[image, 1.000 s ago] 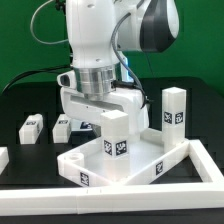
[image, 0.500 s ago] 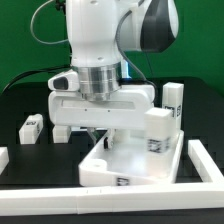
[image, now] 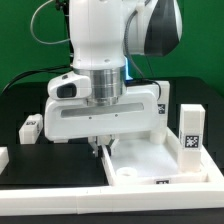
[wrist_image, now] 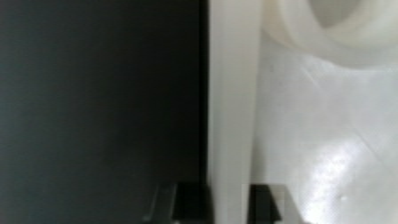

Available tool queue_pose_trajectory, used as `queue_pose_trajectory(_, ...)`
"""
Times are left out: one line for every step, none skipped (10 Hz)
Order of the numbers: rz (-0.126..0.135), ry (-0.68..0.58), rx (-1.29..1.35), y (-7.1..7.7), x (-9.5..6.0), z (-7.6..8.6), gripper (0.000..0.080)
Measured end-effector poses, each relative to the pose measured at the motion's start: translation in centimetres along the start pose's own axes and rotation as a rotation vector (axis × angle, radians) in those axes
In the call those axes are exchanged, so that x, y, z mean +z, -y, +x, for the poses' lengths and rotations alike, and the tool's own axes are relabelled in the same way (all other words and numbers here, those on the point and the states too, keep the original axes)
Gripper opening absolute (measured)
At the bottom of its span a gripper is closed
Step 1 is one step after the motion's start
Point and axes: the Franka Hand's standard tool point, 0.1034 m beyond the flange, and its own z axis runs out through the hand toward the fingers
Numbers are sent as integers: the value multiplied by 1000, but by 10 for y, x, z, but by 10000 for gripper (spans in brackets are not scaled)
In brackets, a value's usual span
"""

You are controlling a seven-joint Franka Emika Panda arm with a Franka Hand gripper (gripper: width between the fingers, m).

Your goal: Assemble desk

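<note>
now | gripper [image: 97,148] narrow, clamped on tabletop [image: 150,160] rim | tabletop spreads toward 4 o'clock from it, exterior view | standing leg [image: 190,135] at 3 o'clock

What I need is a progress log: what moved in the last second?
The gripper, clamped on the rim of the white plastic tray-like tabletop, dragged it toward the exterior view's right, upright white square leg included. The loose white leg at the exterior view's left stayed put.

The end effector [image: 97,147] points straight down, fingers [wrist_image: 185,205] clamping the tabletop [image: 142,160].
</note>
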Motion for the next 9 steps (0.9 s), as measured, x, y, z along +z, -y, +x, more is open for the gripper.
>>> queue_pose_trajectory(-10, 4, -31, -1, 0, 0, 61)
queue_pose_trajectory(-17, -1, -76, -8, -1, -1, 61)
queue_pose_trajectory(-20, 2, -109, -9, -1, -1, 61)
queue_pose_trajectory(-24, 4, -170, -13, -1, -2, 61)
queue_pose_trajectory(-29, 6, -228, -15, -1, -2, 61)
queue_pose_trajectory(-55, 2, -326, -20, -5, 3, 61)
queue_pose_trajectory(-75, -10, -544, -29, -9, 9, 61)
queue_pose_trajectory(-73, -20, -712, -38, -9, 14, 61)
queue_pose_trajectory(-62, -31, -798, -34, -9, 29, 60)
